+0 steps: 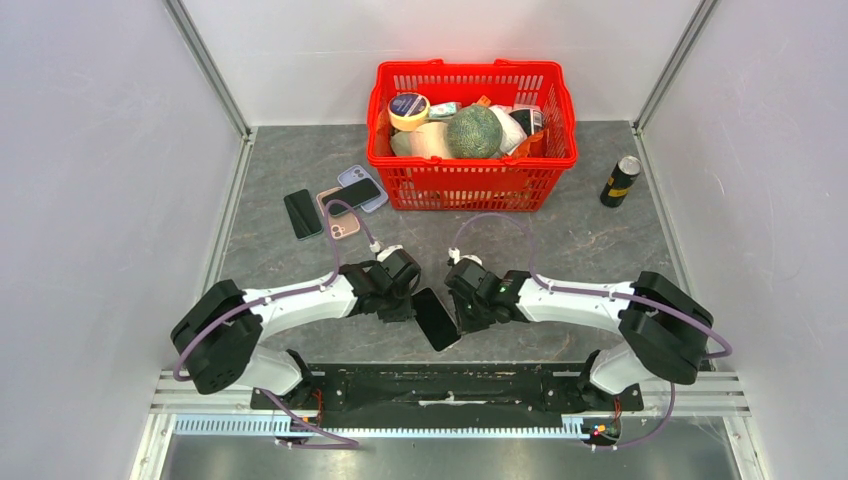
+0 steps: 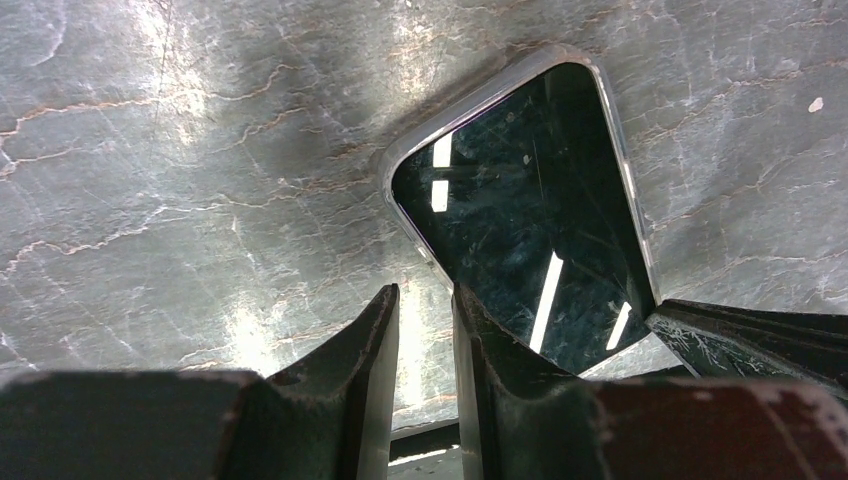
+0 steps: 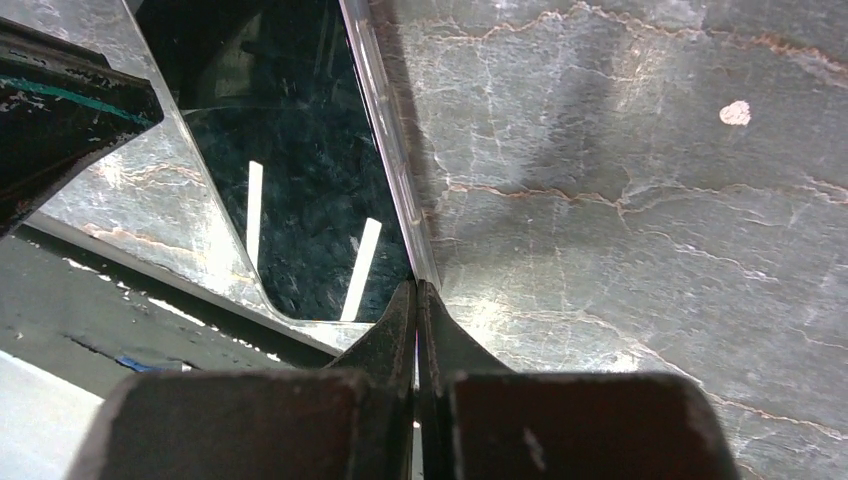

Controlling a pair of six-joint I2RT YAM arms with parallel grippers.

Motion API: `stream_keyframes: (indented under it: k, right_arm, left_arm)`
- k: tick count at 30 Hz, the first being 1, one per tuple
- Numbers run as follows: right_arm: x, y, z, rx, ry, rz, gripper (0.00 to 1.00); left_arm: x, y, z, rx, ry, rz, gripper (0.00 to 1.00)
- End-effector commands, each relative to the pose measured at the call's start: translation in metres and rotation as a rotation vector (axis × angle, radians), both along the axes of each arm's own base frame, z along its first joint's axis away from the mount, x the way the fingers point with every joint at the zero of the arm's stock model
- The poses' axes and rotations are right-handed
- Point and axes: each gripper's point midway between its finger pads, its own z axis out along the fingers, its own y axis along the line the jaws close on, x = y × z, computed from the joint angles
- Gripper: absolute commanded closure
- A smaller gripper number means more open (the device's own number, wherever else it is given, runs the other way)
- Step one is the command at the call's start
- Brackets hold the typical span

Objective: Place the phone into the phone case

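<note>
A black-screened phone (image 1: pixel 435 318) with a silver rim lies face up on the table between my two grippers. My left gripper (image 1: pixel 408 300) is at its left edge, its jaws a narrow gap apart with only table showing between them (image 2: pixel 425 290); the phone (image 2: pixel 530 200) lies just right of the tips. My right gripper (image 1: pixel 465 312) is shut, its tips (image 3: pixel 417 284) touching the right edge of the phone (image 3: pixel 300 200). At the back left lie a black case (image 1: pixel 302 213), a pink one (image 1: pixel 338 215) and a lavender one (image 1: pixel 372 195) with a dark phone on it.
A red basket (image 1: pixel 470 185) full of groceries stands at the back centre. A dark can (image 1: pixel 619 181) stands at the back right. The phone lies close to the table's near edge, by the black rail (image 1: pixel 450 380).
</note>
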Motion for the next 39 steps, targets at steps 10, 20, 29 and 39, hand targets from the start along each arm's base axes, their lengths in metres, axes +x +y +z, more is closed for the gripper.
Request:
stream_keyframes:
  k: [10,20,29,39]
  right_arm:
    - [-0.009,-0.006,-0.034,-0.182,-0.029,0.014,1.00]
    - [0.002,-0.013,-0.014,-0.195,-0.110,-0.011,0.87]
    - [0.020,0.014,0.051,0.009,-0.264,0.038,0.29]
    - [0.018,0.047,0.029,0.057,-0.244,0.180,0.03]
  left_arm:
    - [0.008,-0.009,0.007,-0.021,-0.020,-0.002,0.68]
    - [0.010,-0.008,0.011,-0.017,-0.033,0.002,0.68]
    - [0.025,0.009,0.028,-0.008,-0.077,0.032,0.67]
    - [0.038,0.031,0.046,-0.032,-0.112,0.081,0.60]
